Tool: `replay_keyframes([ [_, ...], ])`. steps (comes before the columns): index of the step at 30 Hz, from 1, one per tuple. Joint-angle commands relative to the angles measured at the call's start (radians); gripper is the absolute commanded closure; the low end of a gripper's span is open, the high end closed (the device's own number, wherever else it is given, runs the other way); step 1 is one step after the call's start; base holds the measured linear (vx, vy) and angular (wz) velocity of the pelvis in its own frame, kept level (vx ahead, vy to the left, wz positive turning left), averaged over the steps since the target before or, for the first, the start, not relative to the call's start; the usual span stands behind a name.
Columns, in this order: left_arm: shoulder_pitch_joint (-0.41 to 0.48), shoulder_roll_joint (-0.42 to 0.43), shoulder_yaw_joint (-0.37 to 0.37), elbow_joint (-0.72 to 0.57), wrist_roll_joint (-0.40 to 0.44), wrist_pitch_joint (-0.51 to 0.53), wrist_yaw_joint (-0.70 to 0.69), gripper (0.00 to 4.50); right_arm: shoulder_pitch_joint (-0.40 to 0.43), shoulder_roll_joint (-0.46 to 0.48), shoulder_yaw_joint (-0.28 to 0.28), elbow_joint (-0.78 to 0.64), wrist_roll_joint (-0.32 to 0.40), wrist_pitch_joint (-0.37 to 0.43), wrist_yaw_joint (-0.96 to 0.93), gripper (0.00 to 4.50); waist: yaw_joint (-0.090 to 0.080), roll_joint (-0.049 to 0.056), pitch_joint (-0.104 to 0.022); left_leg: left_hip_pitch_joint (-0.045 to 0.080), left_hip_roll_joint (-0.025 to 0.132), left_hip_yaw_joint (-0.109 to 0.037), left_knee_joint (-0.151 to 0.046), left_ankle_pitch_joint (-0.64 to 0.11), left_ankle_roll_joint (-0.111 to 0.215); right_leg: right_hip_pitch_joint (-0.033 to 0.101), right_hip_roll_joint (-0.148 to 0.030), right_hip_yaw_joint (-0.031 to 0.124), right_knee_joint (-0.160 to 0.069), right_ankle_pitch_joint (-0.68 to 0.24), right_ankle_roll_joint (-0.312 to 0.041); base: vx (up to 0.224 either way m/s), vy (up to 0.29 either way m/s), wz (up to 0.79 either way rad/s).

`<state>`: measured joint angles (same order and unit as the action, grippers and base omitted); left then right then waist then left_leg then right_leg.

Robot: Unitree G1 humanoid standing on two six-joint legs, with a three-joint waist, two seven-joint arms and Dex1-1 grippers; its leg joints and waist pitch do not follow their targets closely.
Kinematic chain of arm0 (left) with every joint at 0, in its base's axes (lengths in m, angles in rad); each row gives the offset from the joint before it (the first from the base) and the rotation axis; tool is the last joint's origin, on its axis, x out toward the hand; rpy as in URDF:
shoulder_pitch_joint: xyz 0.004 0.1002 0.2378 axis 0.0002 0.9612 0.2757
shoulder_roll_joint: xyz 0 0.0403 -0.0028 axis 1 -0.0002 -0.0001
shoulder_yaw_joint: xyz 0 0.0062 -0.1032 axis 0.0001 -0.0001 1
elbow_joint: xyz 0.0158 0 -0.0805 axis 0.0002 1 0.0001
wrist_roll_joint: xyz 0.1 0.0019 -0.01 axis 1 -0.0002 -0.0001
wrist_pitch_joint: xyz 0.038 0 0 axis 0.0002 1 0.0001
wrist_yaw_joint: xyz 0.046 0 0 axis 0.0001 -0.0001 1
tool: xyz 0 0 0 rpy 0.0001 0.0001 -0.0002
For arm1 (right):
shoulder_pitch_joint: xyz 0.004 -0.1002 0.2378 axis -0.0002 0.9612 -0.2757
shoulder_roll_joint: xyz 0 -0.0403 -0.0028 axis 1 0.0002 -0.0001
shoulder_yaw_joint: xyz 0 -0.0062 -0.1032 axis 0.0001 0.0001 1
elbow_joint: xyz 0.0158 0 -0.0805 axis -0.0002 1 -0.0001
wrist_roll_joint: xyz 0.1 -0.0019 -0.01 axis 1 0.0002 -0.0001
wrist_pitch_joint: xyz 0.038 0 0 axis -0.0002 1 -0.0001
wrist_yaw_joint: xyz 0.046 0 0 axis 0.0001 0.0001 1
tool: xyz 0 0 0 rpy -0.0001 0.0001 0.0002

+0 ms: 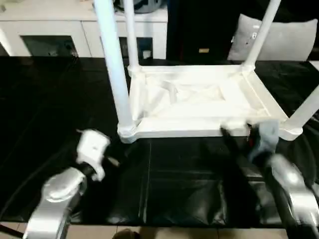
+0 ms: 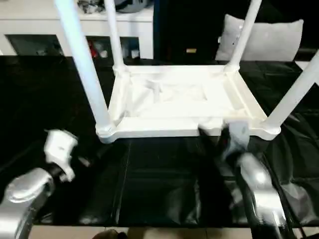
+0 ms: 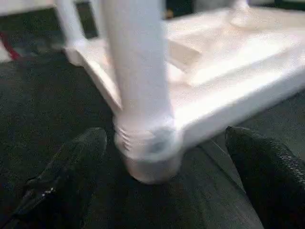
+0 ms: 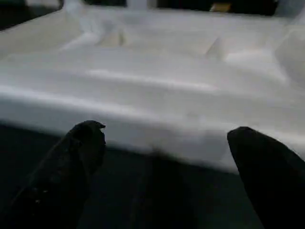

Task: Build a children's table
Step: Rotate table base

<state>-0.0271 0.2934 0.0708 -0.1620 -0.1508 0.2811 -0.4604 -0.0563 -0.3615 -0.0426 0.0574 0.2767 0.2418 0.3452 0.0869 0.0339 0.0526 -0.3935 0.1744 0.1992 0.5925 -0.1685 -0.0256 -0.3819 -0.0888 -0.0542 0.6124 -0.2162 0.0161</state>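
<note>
Tabletop (image 1: 199, 99) upside down on black desk (image 1: 50, 109), four legs up. Right pincer (image 4: 162, 143) wide, nearer; long rim at 12 o'clock. Left pincer (image 3: 162, 162) wide, near-left leg (image 3: 138, 71) at 12.

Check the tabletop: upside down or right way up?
Upside down. The tabletop lies on the black surface with its ribbed underside facing up, and four legs rise from its corner sockets.

R gripper (image 4: 164, 143) fingers spread wide, nothing betw them; white tabletop (image 4: 157, 86) edge lies just ahead of the tips, ribbed underside up; black surface (image 4: 143, 195) beneath the jaws.
</note>
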Motion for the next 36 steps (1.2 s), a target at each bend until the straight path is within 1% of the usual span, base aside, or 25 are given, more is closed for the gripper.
replay_keyframes([
  [1,-0.044,-0.004,0.019,0.047,-0.022,-0.022,0.005,0.03,0.009,-0.014,0.031,-0.039,-0.027,0.068,-0.015,0.0,-0.004,-0.009,-0.05,0.032,0.05,-0.035,-0.087,-0.37,-0.026,0.009,-0.049,0.042,-0.104,-0.38,-0.09,0.0,0.0,0.0],
  [2,-0.045,-0.004,0.02,0.047,-0.023,-0.023,0.005,0.03,0.009,-0.014,0.032,-0.039,-0.028,0.069,-0.015,0.0,-0.006,-0.011,-0.05,0.029,0.05,-0.037,-0.088,-0.37,-0.032,0.011,-0.05,0.042,-0.101,-0.371,-0.091,0.0,0.0,0.0],
  [3,-0.081,-0.002,0.019,0.084,-0.035,-0.037,-0.015,0.03,0.005,0.002,0.022,-0.037,-0.023,0.109,-0.043,0.0,-0.009,-0.009,-0.049,0.027,0.051,-0.038,-0.09,-0.372,-0.035,0.012,-0.051,0.043,-0.101,-0.362,-0.093,0.0,0.0,0.0],
  [4,-0.081,-0.002,0.019,0.084,-0.035,-0.037,-0.015,0.03,0.005,0.002,0.022,-0.037,-0.023,0.109,-0.043,0.0,-0.009,-0.01,-0.052,0.029,0.048,-0.037,-0.088,-0.37,-0.036,0.01,-0.051,0.044,-0.099,-0.358,-0.094,0.0,0.0,0.0],
  [7,-0.167,0.015,-0.005,0.183,-0.02,-0.07,-0.054,0.03,-0.011,0.017,0.012,-0.024,-0.054,0.142,-0.085,0.0,-0.011,-0.01,-0.056,0.031,0.046,-0.036,-0.086,-0.356,-0.038,0.007,-0.049,0.047,-0.097,-0.325,-0.1,0.0,0.0,0.0],
  [8,-0.234,0.019,-0.013,0.261,-0.007,-0.093,-0.066,0.03,-0.029,0.019,0.009,0.0,-0.068,0.16,-0.109,0.0,-0.012,-0.01,-0.057,0.029,0.047,-0.036,-0.085,-0.34,-0.037,0.01,-0.05,0.047,-0.094,-0.297,-0.106,0.0,0.0,0.0],
  [9,-0.246,0.02,-0.014,0.276,-0.005,-0.097,-0.068,0.03,-0.034,0.02,0.008,0.007,-0.07,0.163,-0.114,0.0,-0.013,-0.007,-0.06,0.035,0.043,-0.033,-0.082,-0.331,-0.039,0.006,-0.046,0.048,-0.092,-0.278,-0.114,0.0,0.0,0.0],
  [10,-0.283,0.018,-0.011,0.319,-0.011,-0.105,-0.078,0.03,-0.047,0.023,0.003,0.028,-0.071,0.176,-0.128,0.0,-0.013,-0.007,-0.06,0.035,0.043,-0.033,-0.082,-0.331,-0.039,0.006,-0.046,0.048,-0.092,-0.278,-0.114,0.0,0.0,0.0],
  [11,-0.312,0.016,-0.006,0.352,-0.021,-0.111,-0.089,0.03,-0.06,0.026,-0.002,0.054,-0.074,0.184,-0.143,0.0,-0.012,-0.008,-0.063,0.028,0.045,-0.034,-0.081,-0.29,-0.037,0.016,-0.05,0.047,-0.084,-0.211,-0.136,0.0,0.0,0.0],
  [13,-0.353,0.019,0.003,0.388,-0.066,-0.101,-0.147,0.03,-0.095,0.029,-0.013,0.127,-0.083,0.17,-0.166,0.0,-0.013,-0.008,-0.066,0.028,0.042,-0.029,-0.075,-0.258,-0.032,0.018,-0.054,0.046,-0.078,-0.171,-0.168,0.0,0.0,0.0],
  [17,-0.338,0.049,-0.004,0.327,-0.167,-0.044,-0.302,0.03,-0.156,0.038,-0.052,0.227,-0.082,0.123,-0.193,0.0,-0.017,-0.008,-0.072,0.023,0.044,-0.026,-0.067,-0.19,-0.004,0.025,-0.053,0.045,-0.064,-0.065,-0.21,0.0,0.0,0.0],
  [18,-0.327,0.06,-0.012,0.306,-0.195,-0.019,-0.348,0.03,-0.177,0.038,-0.06,0.261,-0.085,0.104,-0.197,0.0,-0.018,0.005,-0.073,0.024,0.043,-0.026,-0.065,-0.168,0.006,0.026,-0.054,0.043,-0.059,-0.036,-0.226,0.0,0.0,0.0],
  [20,-0.308,0.087,-0.033,0.282,-0.238,0.016,-0.435,0.03,-0.213,0.035,-0.066,0.315,-0.091,0.081,-0.194,0.0,-0.023,-0.004,-0.072,0.026,0.043,-0.021,-0.063,-0.168,0.014,0.025,-0.051,0.042,-0.06,-0.032,-0.244,0.0,0.0,0.0],
  [21,-0.29,0.112,-0.054,0.261,-0.272,0.052,-0.508,0.03,-0.246,0.027,-0.062,0.364,-0.093,0.067,-0.178,0.0,-0.028,-0.028,-0.07,0.023,0.043,-0.018,-0.064,-0.164,0.025,0.027,-0.048,0.042,-0.062,-0.045,-0.249,0.0,0.0,0.0],
  [22,-0.282,0.122,-0.062,0.249,-0.289,0.072,-0.538,0.03,-0.261,0.023,-0.061,0.386,-0.094,0.06,-0.17,0.0,-0.022,-0.017,-0.07,0.024,0.044,-0.021,-0.064,-0.162,0.028,0.029,-0.053,0.042,-0.057,-0.056,-0.255,0.0,0.0,0.0],
  [23,-0.276,0.13,-0.073,0.233,-0.311,0.097,-0.568,0.03,-0.278,0.016,-0.052,0.42,-0.101,0.038,-0.154,0.0,-0.028,-0.026,-0.064,0.027,0.047,-0.017,-0.067,-0.192,0.023,0.025,-0.05,0.044,-0.067,-0.113,-0.244,0.0,0.0,0.0],
  [24,-0.269,0.14,-0.089,0.206,-0.341,0.133,-0.602,0.03,-0.296,0.008,-0.042,0.456,-0.11,0.014,-0.134,0.0,-0.028,-0.026,-0.064,0.027,0.047,-0.017,-0.067,-0.192,0.023,0.025,-0.05,0.044,-0.067,-0.113,-0.244,0.0,0.0,0.0],
  [25,-0.264,0.147,-0.105,0.181,-0.365,0.161,-0.631,0.03,-0.311,0.004,-0.036,0.489,-0.118,-0.01,-0.117,0.0,-0.026,-0.029,-0.062,0.03,0.049,-0.017,-0.068,-0.219,0.012,0.022,-0.056,0.045,-0.069,-0.18,-0.238,0.0,0.0,0.0],
  [28,-0.254,0.159,-0.14,0.125,-0.406,0.212,-0.673,0.03,-0.337,0.0,-0.028,0.538,-0.127,-0.045,-0.091,0.0,-0.028,-0.026,-0.059,0.034,0.051,-0.019,-0.072,-0.252,-0.012,0.019,-0.054,0.047,-0.072,-0.226,-0.224,0.0,0.0,0.0],
  [29,-0.253,0.164,-0.155,0.101,-0.425,0.239,-0.687,0.03,-0.352,-0.001,-0.025,0.564,-0.132,-0.058,-0.08,0.0,-0.034,-0.038,-0.058,0.032,0.05,-0.017,-0.074,-0.259,-0.016,0.02,-0.051,0.048,-0.072,-0.222,-0.22,0.0,0.0,0.0],
  [30,-0.252,0.165,-0.173,0.068,-0.447,0.269,-0.697,0.03,-0.372,0.002,-0.017,0.589,-0.139,-0.077,-0.06,0.0,-0.032,-0.037,-0.061,0.03,0.05,-0.019,-0.072,-0.25,-0.019,0.024,-0.054,0.047,-0.066,-0.212,-0.22,0.0,0.0,0.0],
  [33,-0.26,0.139,-0.208,0.013,-0.477,0.309,-0.691,0.03,-0.409,0.013,0.009,0.626,-0.154,-0.105,-0.021,0.0,-0.042,-0.047,-0.059,0.027,0.049,-0.017,-0.07,-0.227,-0.012,0.026,-0.052,0.049,-0.067,-0.188,-0.225,0.0,0.0,0.0],
  [34,-0.262,0.129,-0.213,0.003,-0.486,0.316,-0.688,0.03,-0.415,0.016,0.015,0.631,-0.157,-0.111,-0.013,0.0,-0.042,-0.047,-0.059,0.027,0.049,-0.017,-0.07,-0.227,-0.012,0.026,-0.052,0.049,-0.067,-0.188,-0.225,0.0,0.0,0.0],
  [35,-0.273,0.097,-0.22,-0.019,-0.517,0.346,-0.674,0.03,-0.436,0.024,0.032,0.66,-0.169,-0.138,0.009,0.0,-0.049,-0.053,-0.06,0.022,0.048,-0.014,-0.065,-0.209,-0.003,0.031,-0.055,0.05,-0.063,-0.168,-0.235,0.0,0.0,0.0],
  [36,-0.281,0.075,-0.226,-0.029,-0.536,0.363,-0.663,0.03,-0.446,0.031,0.042,0.675,-0.177,-0.151,0.019,0.0,-0.049,-0.051,-0.061,0.023,0.047,-0.015,-0.064,-0.199,0.002,0.032,-0.054,0.049,-0.065,-0.163,-0.239,0.0,0.0,0.0],
])
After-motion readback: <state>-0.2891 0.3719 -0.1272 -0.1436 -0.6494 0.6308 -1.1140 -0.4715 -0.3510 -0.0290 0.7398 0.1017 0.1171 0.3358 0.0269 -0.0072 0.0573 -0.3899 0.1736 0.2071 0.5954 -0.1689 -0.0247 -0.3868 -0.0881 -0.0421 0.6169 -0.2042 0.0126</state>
